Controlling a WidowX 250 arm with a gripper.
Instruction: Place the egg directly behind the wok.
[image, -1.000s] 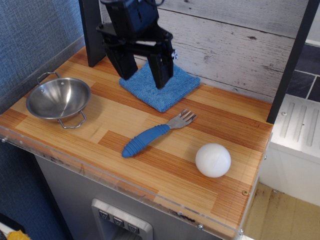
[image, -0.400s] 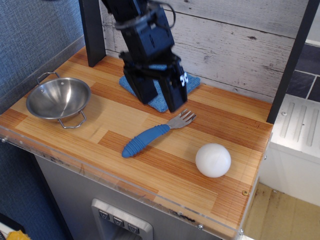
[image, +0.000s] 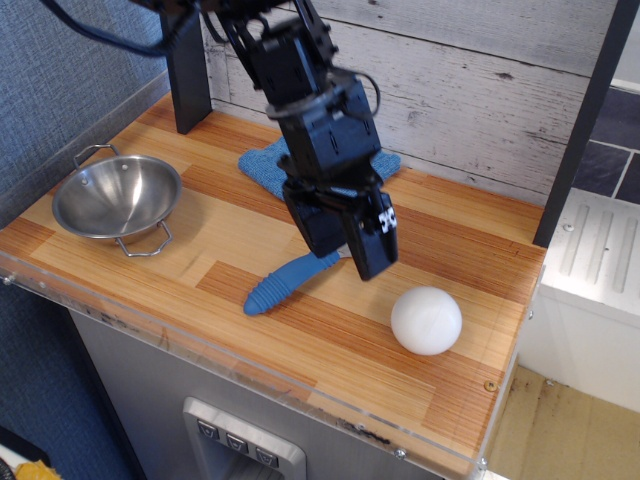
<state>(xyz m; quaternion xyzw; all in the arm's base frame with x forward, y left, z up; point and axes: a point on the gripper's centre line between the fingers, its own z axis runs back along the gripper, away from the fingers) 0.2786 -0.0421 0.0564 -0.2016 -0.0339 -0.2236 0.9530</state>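
The white egg (image: 427, 320) lies on the wooden counter at the front right. The wok (image: 116, 197), a shiny steel bowl with two wire handles, sits at the left end of the counter. My black gripper (image: 350, 250) hangs open and empty above the middle of the counter, over the head of a blue-handled fork (image: 290, 280). It is to the left of the egg and a little behind it, not touching it. The wok is far to its left.
A blue cloth (image: 270, 160) lies behind the gripper near the plank wall, partly hidden by the arm. A dark post (image: 187, 80) stands behind the wok. The counter's front edge (image: 300, 385) and right edge drop off beside the egg.
The gripper has moved forward and to the right, from above the blue cloth to over the fork's head, closer to the egg. The egg, wok and fork have not moved.
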